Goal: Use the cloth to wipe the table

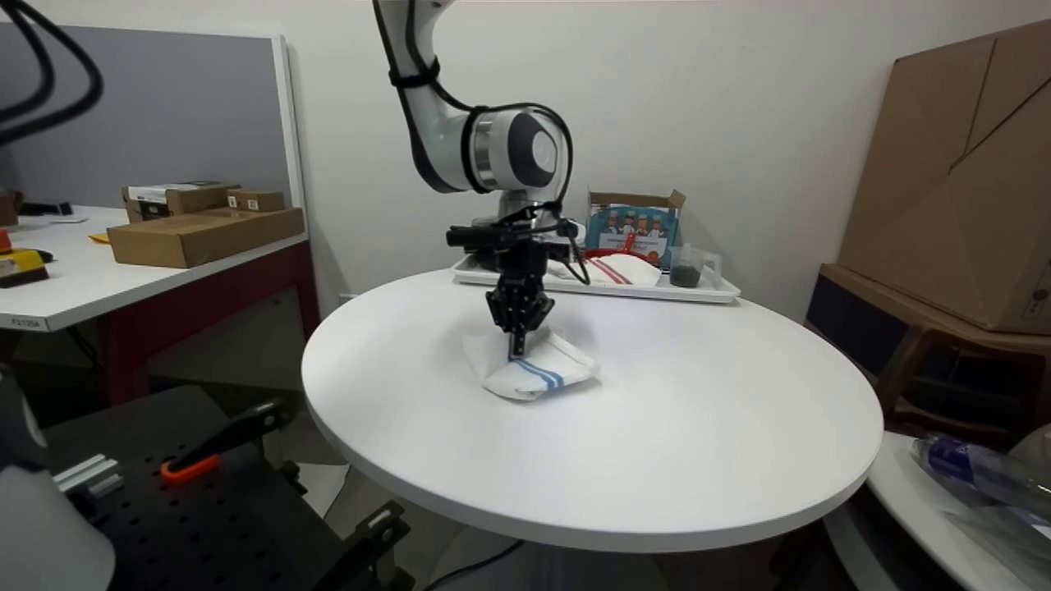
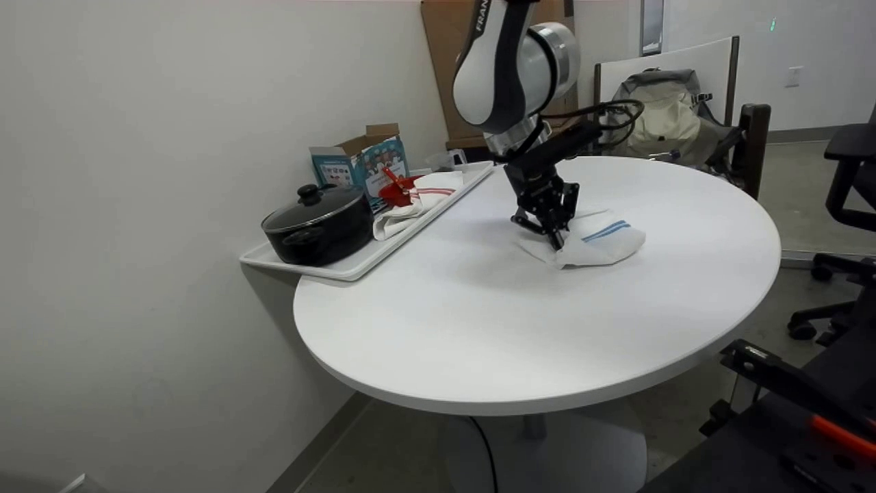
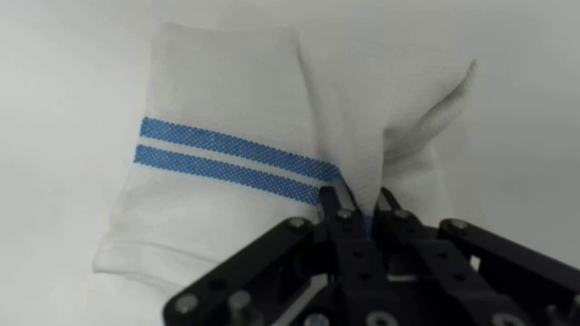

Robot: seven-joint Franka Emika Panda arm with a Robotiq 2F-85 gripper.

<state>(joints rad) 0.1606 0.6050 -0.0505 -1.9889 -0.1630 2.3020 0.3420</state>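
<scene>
The white cloth with blue stripes (image 1: 538,379) lies bunched on the round white table (image 1: 698,435). It also shows in an exterior view (image 2: 602,250) and fills much of the wrist view (image 3: 217,136). My gripper (image 1: 516,353) points down at the cloth, with its fingertips close to the table surface. In the wrist view the gripper (image 3: 357,195) is shut on a raised fold of the cloth, with a bit of blue stripe between the fingers. The rest of the cloth spreads out on both sides of the fingers. The part under the gripper is hidden.
A white tray (image 2: 359,269) stands at the table's edge by the wall. It holds a black lidded pot (image 2: 318,222), a red-striped cloth (image 2: 438,188), a red utensil (image 2: 397,188), an open box (image 2: 383,161) and a clear container (image 1: 688,267).
</scene>
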